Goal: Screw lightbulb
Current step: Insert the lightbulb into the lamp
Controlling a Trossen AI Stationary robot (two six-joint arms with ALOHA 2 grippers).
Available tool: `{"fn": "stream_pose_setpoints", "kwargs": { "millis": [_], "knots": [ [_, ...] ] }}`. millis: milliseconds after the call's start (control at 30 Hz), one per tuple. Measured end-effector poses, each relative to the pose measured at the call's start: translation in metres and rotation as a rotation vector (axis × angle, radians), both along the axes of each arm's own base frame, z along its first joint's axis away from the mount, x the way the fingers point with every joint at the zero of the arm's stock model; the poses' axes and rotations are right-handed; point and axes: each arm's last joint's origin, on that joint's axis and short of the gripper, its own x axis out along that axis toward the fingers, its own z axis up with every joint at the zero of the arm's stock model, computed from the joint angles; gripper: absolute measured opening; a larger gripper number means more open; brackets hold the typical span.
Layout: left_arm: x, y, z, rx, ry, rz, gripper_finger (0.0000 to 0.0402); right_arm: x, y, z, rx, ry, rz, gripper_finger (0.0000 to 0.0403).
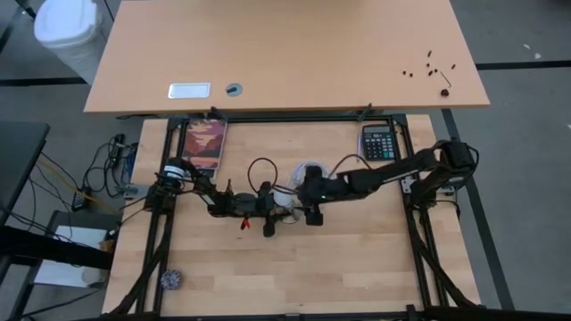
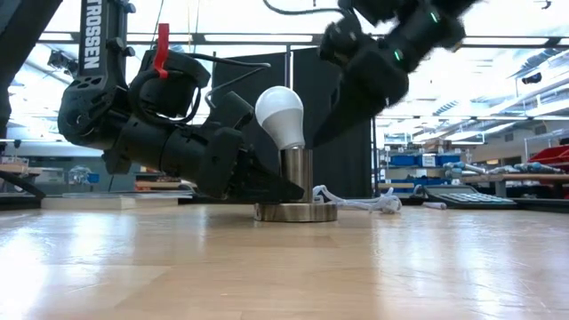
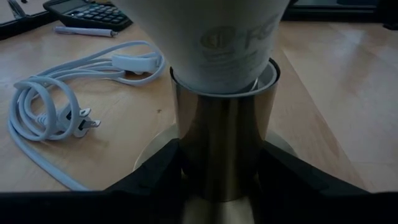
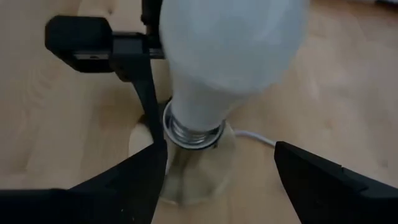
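The white lightbulb [image 2: 279,115] stands with its narrow screw base [image 4: 192,131] in the top of the silvery socket [image 2: 295,178] and leans a little to one side. The socket's round foot [image 2: 295,212] rests on the wooden table. My left gripper [image 3: 221,180] lies low on the table, shut on the socket's stem. My right gripper [image 4: 217,180] is open above and beside the bulb. Its two fingers stand wide apart beside the bulb and touch nothing. In the high view both grippers meet at the table's middle [image 1: 285,201]. My left gripper pinches the socket's upright metal stem [image 3: 221,149] between its two fingers [image 3: 163,177], low down, just above the round foot. The fingers come in level from the table's left, close to the tabletop. The socket stands upright on its foot on the table.
The socket's white cord and plug [image 3: 56,118] lie coiled on the table beside it. A calculator [image 1: 378,142] and a book [image 1: 204,145] lie toward the far edge. A small round object [image 1: 171,279] lies near the front left.
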Motion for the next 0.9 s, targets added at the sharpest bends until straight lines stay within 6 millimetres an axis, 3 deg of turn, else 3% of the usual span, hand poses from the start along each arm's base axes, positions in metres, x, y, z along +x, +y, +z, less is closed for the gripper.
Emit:
{"fn": "stream_pose_setpoints", "kwargs": {
  "millis": [133,300,600,900],
  "knots": [
    [0.000,-0.001,0.000,0.019,0.004,-0.033,0.0193,0.010,-0.005,0.023,0.024,0.174,0.007,0.0310],
    [0.000,-0.004,0.000,0.042,0.007,-0.092,0.0193,0.025,-0.004,0.050,0.018,0.259,0.106,0.0321],
    [0.000,-0.007,0.000,0.073,0.008,-0.122,0.0193,0.056,0.000,0.045,-0.022,0.479,0.279,0.0343],
    [0.000,-0.009,0.000,0.081,0.008,-0.178,0.0193,0.079,0.007,0.053,-0.105,0.496,0.480,0.0351]
  ]
}}
